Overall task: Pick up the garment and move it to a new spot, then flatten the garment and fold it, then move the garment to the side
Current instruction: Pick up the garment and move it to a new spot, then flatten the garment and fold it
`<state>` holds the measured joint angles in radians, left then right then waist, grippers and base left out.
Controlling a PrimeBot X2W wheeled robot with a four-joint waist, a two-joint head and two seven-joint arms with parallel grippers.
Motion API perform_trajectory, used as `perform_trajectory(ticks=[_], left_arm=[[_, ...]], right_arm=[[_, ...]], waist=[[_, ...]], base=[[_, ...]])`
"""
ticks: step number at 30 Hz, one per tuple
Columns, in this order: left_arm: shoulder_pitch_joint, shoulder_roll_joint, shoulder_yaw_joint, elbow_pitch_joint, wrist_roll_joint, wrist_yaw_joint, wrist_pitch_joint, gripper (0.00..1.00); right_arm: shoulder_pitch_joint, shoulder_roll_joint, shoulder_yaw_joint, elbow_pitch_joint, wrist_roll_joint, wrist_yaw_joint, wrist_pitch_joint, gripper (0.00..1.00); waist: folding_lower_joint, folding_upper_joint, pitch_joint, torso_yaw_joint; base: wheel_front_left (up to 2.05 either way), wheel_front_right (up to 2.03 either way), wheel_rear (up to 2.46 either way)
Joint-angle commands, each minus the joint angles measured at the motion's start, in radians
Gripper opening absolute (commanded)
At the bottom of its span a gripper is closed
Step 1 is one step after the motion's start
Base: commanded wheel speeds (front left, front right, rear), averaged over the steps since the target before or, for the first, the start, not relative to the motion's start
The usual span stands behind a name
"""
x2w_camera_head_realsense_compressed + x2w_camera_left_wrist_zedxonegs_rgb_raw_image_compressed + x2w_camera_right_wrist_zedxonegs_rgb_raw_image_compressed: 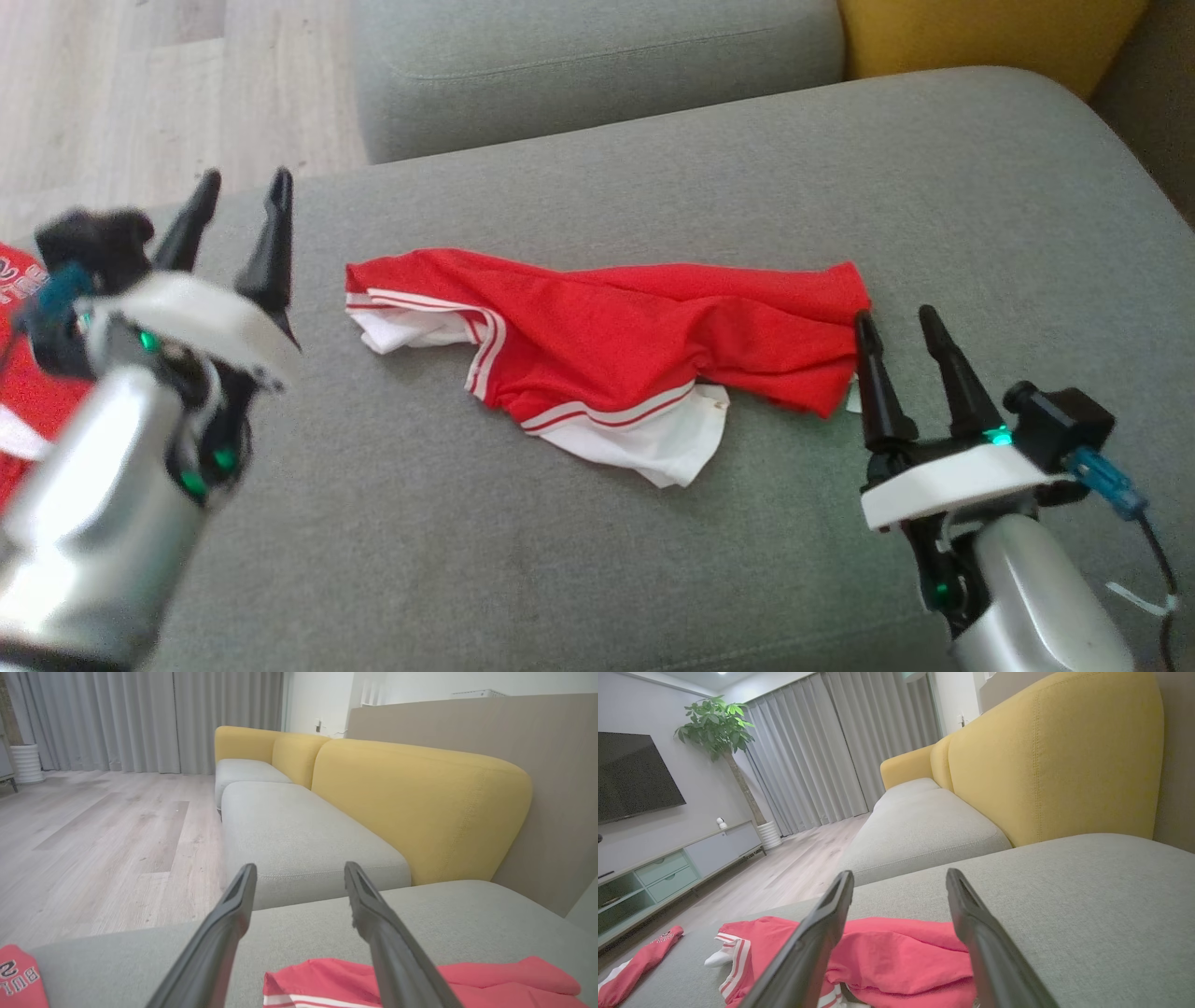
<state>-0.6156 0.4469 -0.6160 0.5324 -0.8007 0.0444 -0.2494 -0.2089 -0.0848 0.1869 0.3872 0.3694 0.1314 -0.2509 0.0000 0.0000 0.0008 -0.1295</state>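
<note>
Both claws empty. The left gripper [245, 182] hangs over the left edge of the grey seat cushion [653, 159], fingers spread wide with nothing between them. The right gripper [896, 317] sits low over the cushion's near right part, equally wide, also gripping nothing. The garment [607, 345] lies across the middle of the cushion as a bunched strip running left to right: red cloth, white-striped trim, white lining spilling out toward the cushion's near edge. My read is that this is the start of flattening, with no folding done so far. The next move calls for both arms to drop to cushion level, each pinching one end of the strip by a single layer, then pulling apart toward the cushion's left and right sides to spread it. The right arm is about in place for that, while the left has to travel in from the cushion's left edge. Unknowns: the cloth is doubled over itself, so I can't tell which edge is waistband or hem, or what sort of garment it is. Its right end sits behind a right finger, so contact there is unclear. The left gripper is motion-blurred in the head view. A second red item [28, 392] with partial lettering, at the cushion's far left end, is cropped and half behind the left arm.
</note>
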Motion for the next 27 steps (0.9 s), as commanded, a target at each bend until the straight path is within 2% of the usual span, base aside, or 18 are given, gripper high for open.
perform_trajectory(ticks=[1,2,3,6,9,11,12,17,27], left_arm=[[0.041,0.048,0.067,-0.076,0.017,0.041,-0.01,1.0],[0.083,0.044,0.093,-0.131,0.031,0.071,-0.011,1.0],[0.083,0.044,0.093,-0.131,0.031,0.071,-0.011,1.0],[0.234,0.015,0.168,-0.3,0.112,0.153,-0.012,1.0],[0.387,-0.056,0.23,-0.433,0.186,0.204,-0.012,1.0],[0.465,-0.097,0.254,-0.488,0.245,0.215,-0.012,1.0],[0.517,-0.137,0.28,-0.518,0.294,0.215,-0.012,1.0],[0.584,-0.192,0.325,-0.525,0.4,0.188,-0.012,1.0],[0.595,-0.26,0.383,-0.481,0.463,0.104,-0.012,1.0]], right_arm=[[-0.006,-0.015,0.014,-0.044,-0.006,-0.001,-0.011,1.0],[-0.002,-0.017,0.011,-0.049,-0.006,-0.001,-0.011,1.0],[-0.002,-0.017,0.011,-0.049,-0.006,-0.001,-0.011,1.0],[0.014,-0.027,-0.002,-0.068,-0.004,-0.001,-0.011,1.0],[0.029,-0.034,-0.021,-0.078,-0.002,-0.001,-0.011,1.0],[0.037,-0.036,-0.033,-0.086,-0.003,-0.001,-0.011,1.0],[0.045,-0.039,-0.041,-0.094,-0.004,-0.001,-0.011,1.0],[0.06,-0.045,-0.043,-0.112,-0.013,-0.001,-0.011,1.0],[0.065,-0.046,-0.04,-0.115,-0.016,-0.001,-0.011,1.0]], waist=[[0.0,0.0,-0.001,0.01],[0.0,0.0,0.0,0.015],[0.0,0.0,0.0,0.015],[0.0,0.0,0.005,0.027],[0.0,0.0,0.007,0.033],[0.0,0.0,0.009,0.037],[0.0,0.0,0.009,0.041],[0.0,0.0,0.006,0.042],[0.0,0.0,0.007,0.028]], base=[[0.0,0.0,0.0],[0.0,0.0,0.0],[0.0,0.0,0.0],[0.0,0.0,0.0],[0.0,0.0,0.0],[0.0,0.0,0.0],[0.0,0.0,0.0],[0.0,0.0,0.0],[0.0,0.0,0.0]])
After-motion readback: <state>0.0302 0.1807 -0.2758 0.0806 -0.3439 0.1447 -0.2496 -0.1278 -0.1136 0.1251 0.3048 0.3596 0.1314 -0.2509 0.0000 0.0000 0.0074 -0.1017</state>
